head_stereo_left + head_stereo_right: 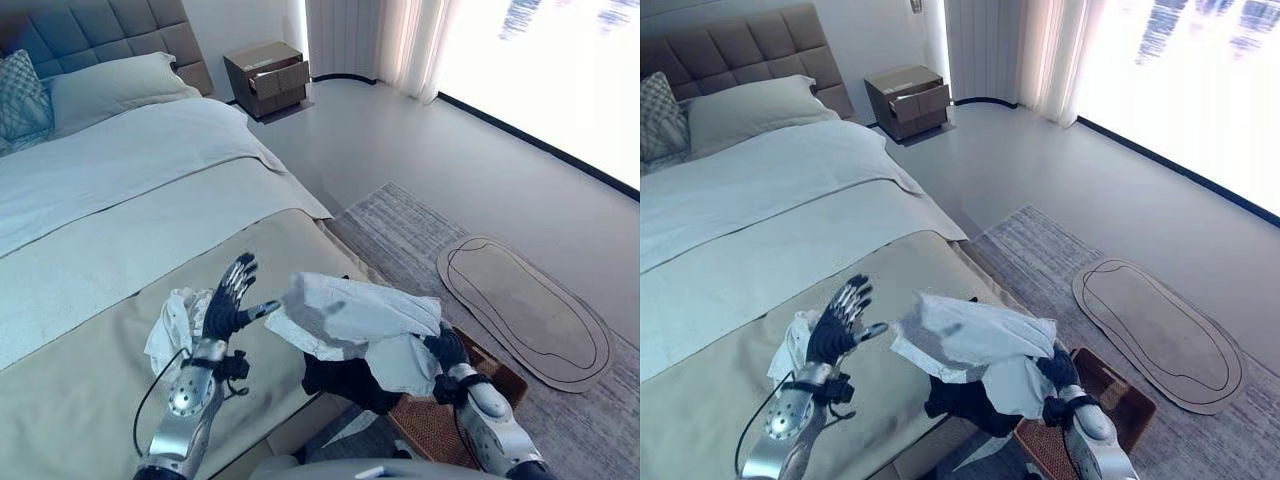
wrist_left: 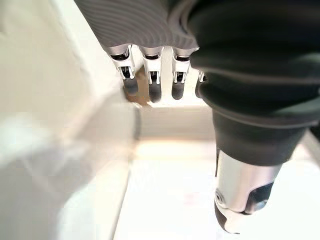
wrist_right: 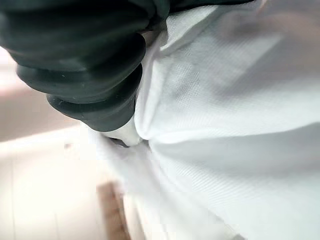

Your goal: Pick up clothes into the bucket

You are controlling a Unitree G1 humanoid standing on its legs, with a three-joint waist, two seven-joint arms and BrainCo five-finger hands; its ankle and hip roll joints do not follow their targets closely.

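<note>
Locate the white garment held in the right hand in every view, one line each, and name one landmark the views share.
Left eye view: white garment hangs at lower centre, off the bed's foot corner, stretched out to the left of the right hand.
Right eye view: same garment, lower centre, slightly further left.
Left wrist view: I cannot make it out there.
Right wrist view: white cloth lies right against the hand's dark cover.
Shared landmark: the brown woven basket on the rug below the right hand.
</note>
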